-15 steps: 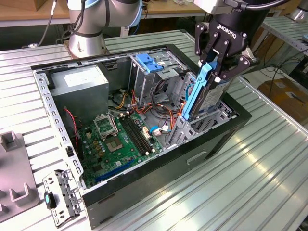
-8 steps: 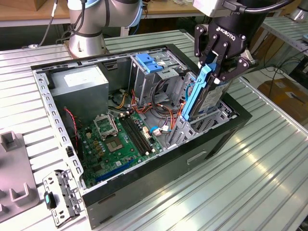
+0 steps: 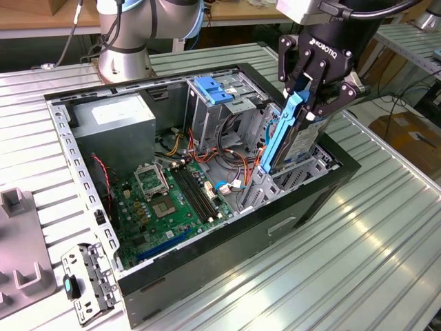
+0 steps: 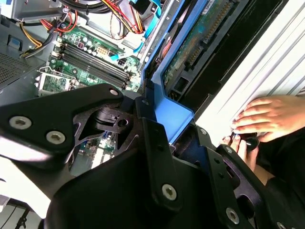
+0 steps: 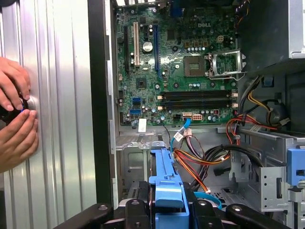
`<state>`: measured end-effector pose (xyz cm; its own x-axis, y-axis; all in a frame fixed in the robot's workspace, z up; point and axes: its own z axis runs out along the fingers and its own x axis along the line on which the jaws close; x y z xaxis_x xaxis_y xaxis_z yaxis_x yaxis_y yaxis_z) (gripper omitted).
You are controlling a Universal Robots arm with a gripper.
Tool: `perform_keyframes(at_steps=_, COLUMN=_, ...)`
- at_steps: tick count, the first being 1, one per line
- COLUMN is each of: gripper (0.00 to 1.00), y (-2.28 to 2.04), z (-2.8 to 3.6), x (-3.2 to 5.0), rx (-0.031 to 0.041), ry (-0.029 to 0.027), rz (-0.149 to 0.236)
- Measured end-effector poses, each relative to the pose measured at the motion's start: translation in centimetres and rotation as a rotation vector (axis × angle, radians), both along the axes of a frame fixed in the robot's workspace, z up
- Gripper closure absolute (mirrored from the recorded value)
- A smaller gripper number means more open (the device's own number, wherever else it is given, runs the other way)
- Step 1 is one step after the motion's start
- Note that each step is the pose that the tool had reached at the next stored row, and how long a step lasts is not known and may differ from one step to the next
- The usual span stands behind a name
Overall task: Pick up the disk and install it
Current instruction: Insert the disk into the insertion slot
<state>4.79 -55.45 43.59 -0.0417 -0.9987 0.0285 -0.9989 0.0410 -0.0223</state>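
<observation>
In the open case point(image 3: 207, 265) on the desk point(image 3: 358, 255), the disk point(image 3: 278, 141) stood on edge, long axis steeply upright, lower end at the bay point(image 3: 313, 169), directly below the end effector point(image 3: 310, 100) clamped on its upper end.

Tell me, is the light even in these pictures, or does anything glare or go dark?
Exterior view: the table gleams with pale glare, the case front is dark, the disk in the gripper well lit. Second wrist view: the table is washed out white, the gripper nearly black. First wrist view: the motherboard is evenly lit, the table bright beside it.
</observation>
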Motion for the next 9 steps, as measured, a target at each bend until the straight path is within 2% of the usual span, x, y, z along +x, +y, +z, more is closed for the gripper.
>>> perform_keyframes(at_steps=4, gripper=0.63, y=0.0, z=-0.59, x=0.0, rx=0.0001, ry=0.0, rz=0.0)
perform_keyframes(at_steps=9, gripper=0.62, y=0.0, z=-0.66, x=0.0, rx=-0.0002, ry=0.0, rz=0.0)
